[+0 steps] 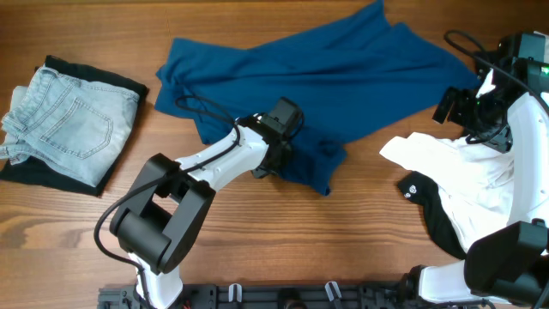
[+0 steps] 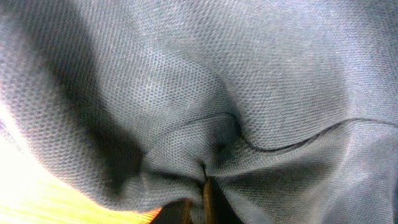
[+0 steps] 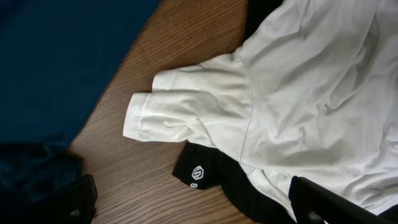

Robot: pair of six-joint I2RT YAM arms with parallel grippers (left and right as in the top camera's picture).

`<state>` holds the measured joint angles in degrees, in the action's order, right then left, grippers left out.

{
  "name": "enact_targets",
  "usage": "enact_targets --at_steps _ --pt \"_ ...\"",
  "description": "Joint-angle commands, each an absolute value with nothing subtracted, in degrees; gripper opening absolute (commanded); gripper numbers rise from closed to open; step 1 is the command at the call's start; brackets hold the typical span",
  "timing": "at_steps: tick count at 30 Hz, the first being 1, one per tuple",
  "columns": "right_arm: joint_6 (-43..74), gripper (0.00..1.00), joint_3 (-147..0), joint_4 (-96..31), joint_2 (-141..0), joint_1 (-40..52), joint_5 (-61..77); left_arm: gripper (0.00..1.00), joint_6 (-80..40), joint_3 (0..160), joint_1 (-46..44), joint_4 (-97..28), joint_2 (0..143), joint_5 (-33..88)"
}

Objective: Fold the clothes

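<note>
The deep-blue shirt lies spread and rumpled across the far middle of the table. My left gripper is down on its near edge. In the left wrist view the jaws are shut on a pinched fold of the blue shirt, which fills the view. My right gripper hovers at the right, open and empty, with its fingers wide apart above the white garment and the black garment with a white logo. The blue shirt's edge shows at the left.
Pale-blue denim shorts lie folded at the far left on a black cloth. The white garment and the black one lie in a heap at the right, under the right arm. Bare wood lies in front.
</note>
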<state>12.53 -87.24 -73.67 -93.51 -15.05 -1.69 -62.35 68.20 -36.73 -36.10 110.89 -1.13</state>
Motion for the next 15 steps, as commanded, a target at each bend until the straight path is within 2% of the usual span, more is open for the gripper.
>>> enact_targets --at_steps 1,7,12,15 --pt "11.94 1.00 -87.64 -73.78 -92.64 -14.98 -1.39 0.04 -61.54 66.28 -36.45 -39.27 113.32 -3.73" --pt "11.97 1.00 -87.64 -73.78 -92.64 -14.96 -1.34 0.04 -52.93 66.39 -30.46 -48.90 101.80 -3.57" --pt "8.93 1.00 -87.64 -73.47 -93.32 -14.96 5.72 0.04 -43.90 66.37 -18.35 -58.28 88.25 -3.97" --pt "8.75 0.99 -86.28 -71.90 -94.06 -14.96 7.42 0.04 -42.33 66.37 -11.49 -60.16 86.04 -3.99"
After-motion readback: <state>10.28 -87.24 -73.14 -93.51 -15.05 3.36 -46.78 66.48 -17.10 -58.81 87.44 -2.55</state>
